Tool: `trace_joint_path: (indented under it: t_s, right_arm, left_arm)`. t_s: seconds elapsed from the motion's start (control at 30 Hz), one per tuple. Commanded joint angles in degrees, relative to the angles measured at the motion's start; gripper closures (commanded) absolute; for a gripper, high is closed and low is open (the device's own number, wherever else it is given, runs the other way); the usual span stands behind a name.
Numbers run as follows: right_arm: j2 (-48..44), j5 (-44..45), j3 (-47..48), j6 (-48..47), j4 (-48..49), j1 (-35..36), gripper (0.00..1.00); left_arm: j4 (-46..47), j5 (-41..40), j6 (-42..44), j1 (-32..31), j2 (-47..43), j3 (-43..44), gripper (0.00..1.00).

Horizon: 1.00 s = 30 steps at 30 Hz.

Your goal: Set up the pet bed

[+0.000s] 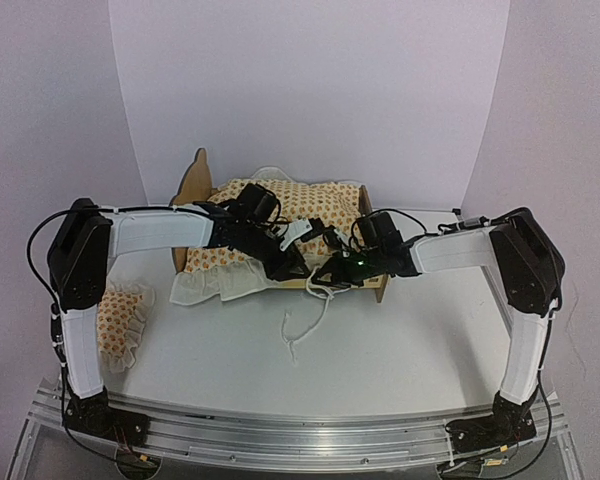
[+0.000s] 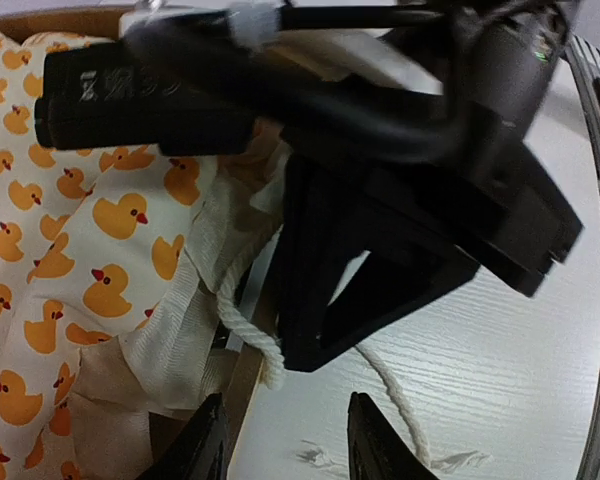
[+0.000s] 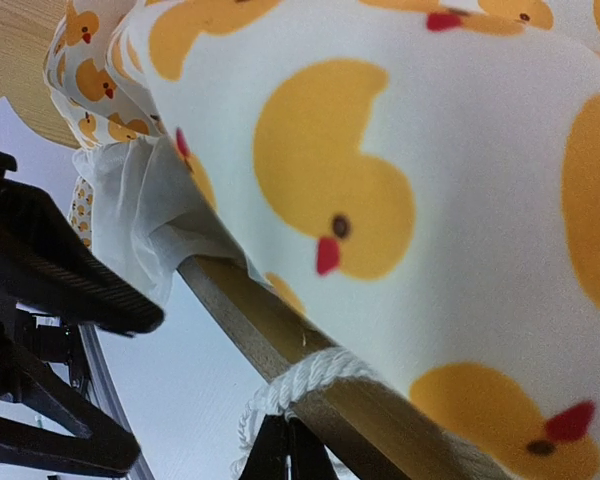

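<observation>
A: How do the arms sit?
B: The left arm (image 1: pixel 160 232) and right arm (image 1: pixel 460 250) each rise from the base, bend at the elbow and reach inward, so the 2 wrists nearly meet.
A: The left pincer (image 1: pixel 296 264)?
B: Angled downward, its fingers (image 2: pixel 208 445) parted with a clear gap.
A: The right pincer (image 1: pixel 327 271)?
B: Closed tight, fingertips together, just beside the left one.

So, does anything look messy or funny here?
Yes. The duck cushion sits crooked in the pet bed, spilling over its near side onto the table. A white cord trails loose in front, and the small pillow lies off left.
</observation>
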Motion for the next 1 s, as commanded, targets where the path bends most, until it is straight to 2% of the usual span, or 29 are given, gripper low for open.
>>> trace_joint_path:
  t_s: [0.0, 0.27, 0.47, 0.5, 0.63, 0.83, 0.9, 0.97]
  right_arm:
    - [-2.2, 6.2, -1.7, -1.6, 0.4, -0.3, 1.00]
    - [-3.7, 5.8, -4.1, -5.6, 0.4, -0.3, 1.00]
    - [-4.8, 4.2, -4.2, -6.1, 0.4, -0.9, 1.00]
    - [-4.9, 4.0, -4.2, -6.3, 0.3, -0.9, 1.00]
    - [-4.2, 2.4, -4.4, -6.4, 0.4, -1.3, 1.00]
    - [-2.8, -0.9, -2.4, -7.5, 0.4, -2.5, 1.00]
    - [-2.6, -1.5, -1.8, -8.1, 0.3, -2.7, 1.00]
    - [-2.5, -2.4, -1.3, -8.6, 0.3, -2.7, 1.00]
  left_arm:
    - [3.6, -4.6, -13.3, -0.5, 3.7, 3.6, 0.60]
    - [0.0, -14.2, -16.7, -3.7, 12.2, 15.1, 0.60]
    - [-2.9, -14.6, -17.6, -6.4, 12.3, 13.5, 0.63]
    - [-3.0, -15.6, -18.1, -6.4, 12.7, 13.1, 0.68]
    - [-4.7, -18.1, -17.2, -6.4, 13.9, 16.2, 0.99]
    - [-9.1, -9.2, -17.1, -6.0, 10.5, 17.8, 1.00]
    - [-9.4, -8.7, -16.5, -6.0, 10.2, 17.3, 0.97]
    - [-9.6, -8.4, -15.1, -5.4, 10.4, 17.0, 1.00]
